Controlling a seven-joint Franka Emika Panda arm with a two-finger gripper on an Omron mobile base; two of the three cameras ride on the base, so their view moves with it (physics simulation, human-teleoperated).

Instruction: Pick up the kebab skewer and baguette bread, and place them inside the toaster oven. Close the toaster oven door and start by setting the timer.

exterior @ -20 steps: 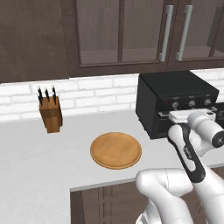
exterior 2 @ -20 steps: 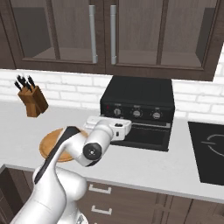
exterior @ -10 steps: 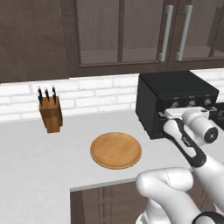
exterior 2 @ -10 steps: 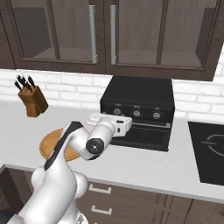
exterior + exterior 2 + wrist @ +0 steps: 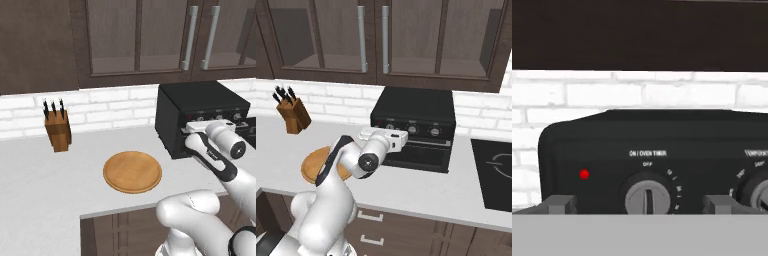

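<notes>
The black toaster oven (image 5: 413,107) stands on the counter against the brick wall, with its door (image 5: 418,154) shut. My gripper (image 5: 639,205) is open and empty, right in front of the knob row. Its fingertips (image 5: 559,204) stand on either side of the timer knob (image 5: 647,196), which points straight up beside a lit red lamp (image 5: 585,174). In the right base view the gripper (image 5: 383,135) hovers at the left end of the control panel. The toaster oven (image 5: 200,112) also appears in the left base view. The kebab skewer and baguette bread are hidden from view.
A round wooden plate (image 5: 132,171) lies bare on the counter left of the oven. A brown knife block (image 5: 57,129) stands at the wall further left. A black cooktop (image 5: 496,172) sits to the oven's right. A second knob (image 5: 759,192) is beside the timer knob.
My hand has risen a little and edged closer to the oven's knob panel. The jaws stay open and the door stays shut.
</notes>
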